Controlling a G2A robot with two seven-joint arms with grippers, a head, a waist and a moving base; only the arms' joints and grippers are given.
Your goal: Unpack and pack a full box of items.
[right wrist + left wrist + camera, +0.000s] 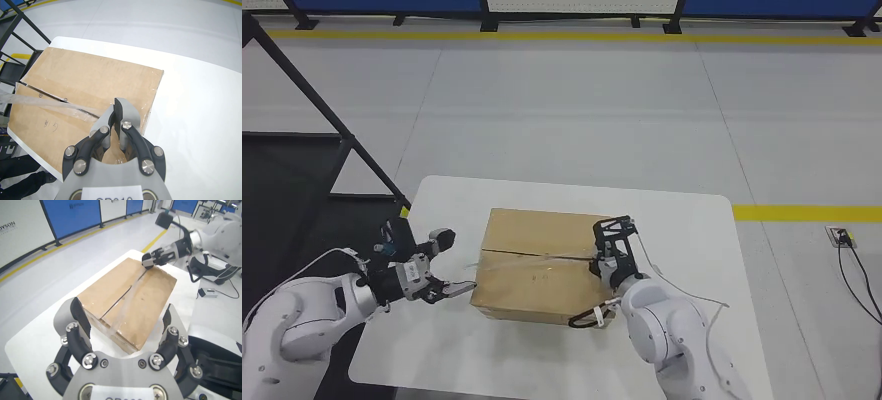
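Obs: right gripper [115, 107] fingers clamped on tape strip [37, 101]. Suggest peeling low along box [85, 75] seam. The left gripper [122, 306] fingers are apart with the box end just ahead; brace there.

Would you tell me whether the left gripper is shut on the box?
No, the left gripper is open, its fingers wide apart near the end of the box.

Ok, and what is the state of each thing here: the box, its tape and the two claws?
brown cardboard box: flaps closed, flat on the white table.
clear tape strip: partly peeled, lifted off the seam.
left claw: open, at one end of the box.
right claw: shut, apparently pinching the tape at the other end.
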